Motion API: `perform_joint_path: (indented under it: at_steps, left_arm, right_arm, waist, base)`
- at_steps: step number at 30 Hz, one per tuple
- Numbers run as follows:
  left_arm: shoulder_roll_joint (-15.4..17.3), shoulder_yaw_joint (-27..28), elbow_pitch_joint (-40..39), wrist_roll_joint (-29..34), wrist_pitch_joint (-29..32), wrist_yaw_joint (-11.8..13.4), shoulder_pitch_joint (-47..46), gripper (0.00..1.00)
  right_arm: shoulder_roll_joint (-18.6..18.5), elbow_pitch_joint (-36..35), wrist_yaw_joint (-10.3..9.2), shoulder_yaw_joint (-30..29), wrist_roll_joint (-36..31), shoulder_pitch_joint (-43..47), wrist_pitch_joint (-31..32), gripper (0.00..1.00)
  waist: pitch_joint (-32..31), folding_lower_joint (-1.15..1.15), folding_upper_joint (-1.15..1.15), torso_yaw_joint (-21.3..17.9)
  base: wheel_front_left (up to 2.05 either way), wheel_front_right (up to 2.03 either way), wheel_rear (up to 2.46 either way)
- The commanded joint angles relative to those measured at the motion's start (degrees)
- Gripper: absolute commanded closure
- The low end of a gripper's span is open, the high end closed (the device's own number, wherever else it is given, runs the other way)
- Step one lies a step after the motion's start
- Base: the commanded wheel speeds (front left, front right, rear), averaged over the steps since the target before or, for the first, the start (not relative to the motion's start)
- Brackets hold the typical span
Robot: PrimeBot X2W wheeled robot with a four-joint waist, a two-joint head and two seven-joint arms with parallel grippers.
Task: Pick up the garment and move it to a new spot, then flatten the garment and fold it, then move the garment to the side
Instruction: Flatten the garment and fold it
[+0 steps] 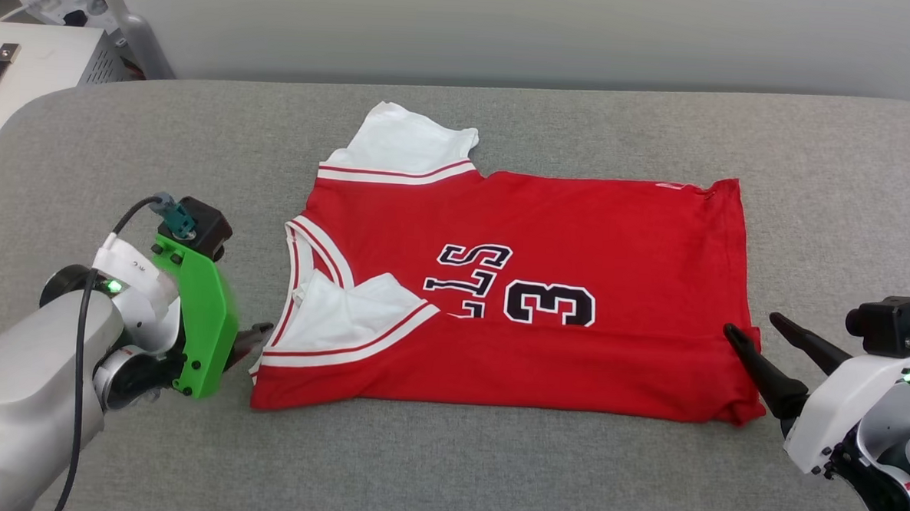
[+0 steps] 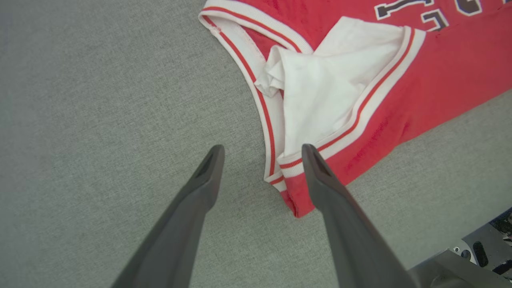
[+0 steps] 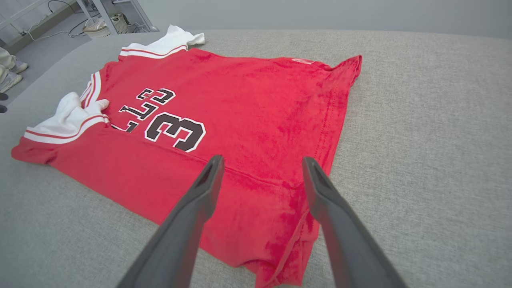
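Since it underlies everything else listed, the grey woven surface (image 1: 445,470) is entered first: broad, matte, rounded at its far corners.

Garment (image 1: 579,238): one red jersey-style shirt, lying flat near the middle of the grey woven surface, neck toward the robot's left, hem toward its right.
- Writing: black lettering (image 1: 469,275) with a white outline, readable in part as "LLS"; the rest is covered by cloth. Beside it is a large black numeral 3 (image 1: 550,303), likewise outlined in white. The characters run sideways in the head view.
- Far sleeve (image 1: 406,142): white, lying out past the far edge, joined to the body by a red-and-white striped band.
- Near sleeve (image 1: 345,312): white, turned in over the chest, rumpled, with the same striped band.
- Neck opening (image 1: 294,279): white trim with red stripes.

Left gripper (image 2: 261,147): on an arm with a green bracket (image 1: 207,314). Jaws spread and pinching nothing. One finger is over the bare surface, the other over the near shoulder corner of the shirt; neither is touching it.

Right gripper (image 1: 751,324): jaws spread and pinching nothing, poised over the near part of the hem.

Pale tag (image 1: 669,186): small, near the far hem corner; its print is too small to read.
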Motion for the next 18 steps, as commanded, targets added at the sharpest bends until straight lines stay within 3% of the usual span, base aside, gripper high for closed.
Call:
perform_joint_path:
  at_steps: [1, 6, 18]
  left_arm:
    - [-0.1, -0.3, -0.3, -1.5, 1.8, -0.1, -0.6, 0.0]
    - [-0.4, -2.7, 0.6, -2.7, 7.8, 0.3, 0.4, 0.0]
    - [-3.8, -5.8, 8.3, -2.0, 7.8, 0.3, 3.9, 0.0]
  right_arm:
    - [0.6, -0.6, -0.03, -0.5, -0.7, 1.0, 0.4, 0.0]
    - [1.6, -1.9, -0.03, -1.5, -1.8, 1.2, 2.0, 0.0]
    - [2.8, -3.2, -0.03, -2.7, -3.1, 0.7, 3.7, 0.0]
  waist:
    - [0.1, 0.0, 0.0, -0.2]
    - [1.0, 0.0, 0.0, -1.6]
    - [2.8, 0.0, 0.0, -4.7]
  base:
    - [0.0, 0.0, 0.0]
    - [0.0, 0.0, 0.0]
    - [0.0, 0.0, 0.0]
